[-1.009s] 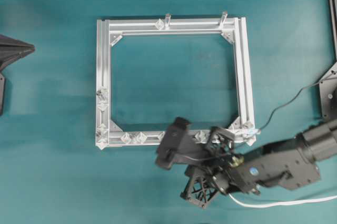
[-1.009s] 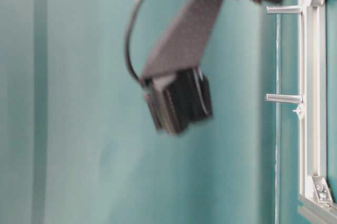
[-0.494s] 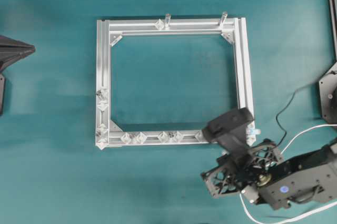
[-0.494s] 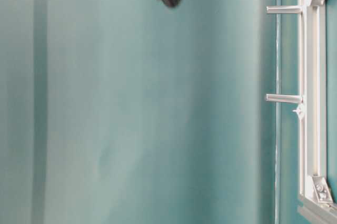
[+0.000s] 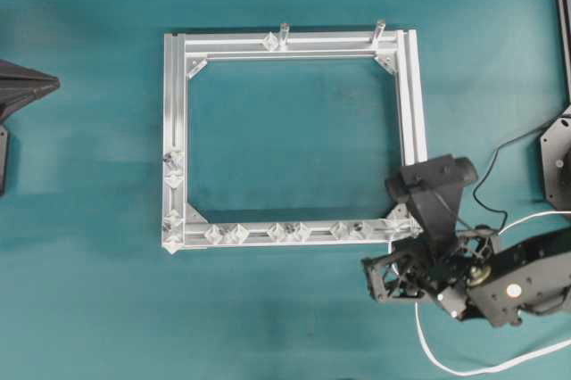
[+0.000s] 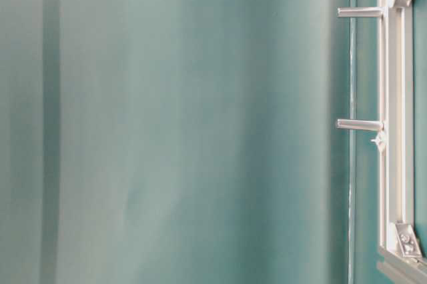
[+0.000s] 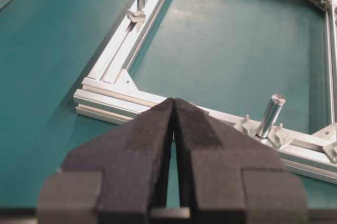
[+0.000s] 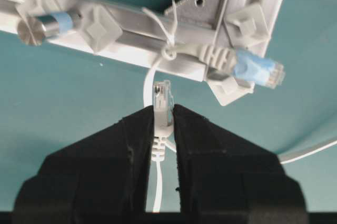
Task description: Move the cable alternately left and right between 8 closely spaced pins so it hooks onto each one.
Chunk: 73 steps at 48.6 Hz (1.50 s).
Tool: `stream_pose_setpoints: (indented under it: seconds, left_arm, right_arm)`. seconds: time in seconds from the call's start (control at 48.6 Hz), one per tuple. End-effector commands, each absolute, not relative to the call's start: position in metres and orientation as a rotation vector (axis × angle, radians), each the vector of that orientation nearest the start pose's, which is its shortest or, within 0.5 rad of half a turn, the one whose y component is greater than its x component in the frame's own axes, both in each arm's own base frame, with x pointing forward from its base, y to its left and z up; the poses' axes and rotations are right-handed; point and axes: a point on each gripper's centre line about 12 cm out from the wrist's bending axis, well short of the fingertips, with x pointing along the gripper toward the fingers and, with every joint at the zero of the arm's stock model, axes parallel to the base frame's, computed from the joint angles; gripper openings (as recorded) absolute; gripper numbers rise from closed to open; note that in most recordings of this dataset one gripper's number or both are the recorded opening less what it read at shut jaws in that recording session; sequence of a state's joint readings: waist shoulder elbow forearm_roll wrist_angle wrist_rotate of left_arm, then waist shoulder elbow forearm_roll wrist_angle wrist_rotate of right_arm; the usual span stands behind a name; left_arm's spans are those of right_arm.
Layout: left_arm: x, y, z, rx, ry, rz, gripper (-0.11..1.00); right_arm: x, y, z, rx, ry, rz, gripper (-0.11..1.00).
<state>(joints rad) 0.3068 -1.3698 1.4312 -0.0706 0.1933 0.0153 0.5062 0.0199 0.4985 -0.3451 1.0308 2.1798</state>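
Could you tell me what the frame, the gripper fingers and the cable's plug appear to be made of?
The frame looks like extruded aluminium: matte silver with straight grooves. The right gripper's fingers look padded with black foam or rubber, given their grainy, dull surface. The plug on the cable appears to be clear moulded plastic, and the cord's white jacket looks like smooth plastic.
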Motion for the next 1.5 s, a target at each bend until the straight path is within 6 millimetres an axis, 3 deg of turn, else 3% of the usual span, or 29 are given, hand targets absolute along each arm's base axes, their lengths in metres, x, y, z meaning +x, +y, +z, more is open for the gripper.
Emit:
stream_pose_setpoints:
  seconds: [0.0,0.535,1.277,1.482]
  left_arm:
    - [0.127,0.039,0.202,-0.095,0.228,0.303,0.0]
    - [0.127,0.039,0.202,-0.096,0.228,0.303,0.0]
    - [0.127,0.039,0.202,-0.096,0.226,0.303,0.0]
    - [0.127,0.039,0.2,-0.096,0.226,0.302,0.0]
  right_arm:
    - [0.31,0.124,0.176,1.106,0.914,-1.108,0.14]
    - [0.317,0.098,0.167,1.166,0.883,-1.137,0.14]
    - [0.322,0.09,0.167,1.181,0.861,-1.131,0.14]
    - [0.323,0.078,0.17,1.147,0.867,-1.122,0.14]
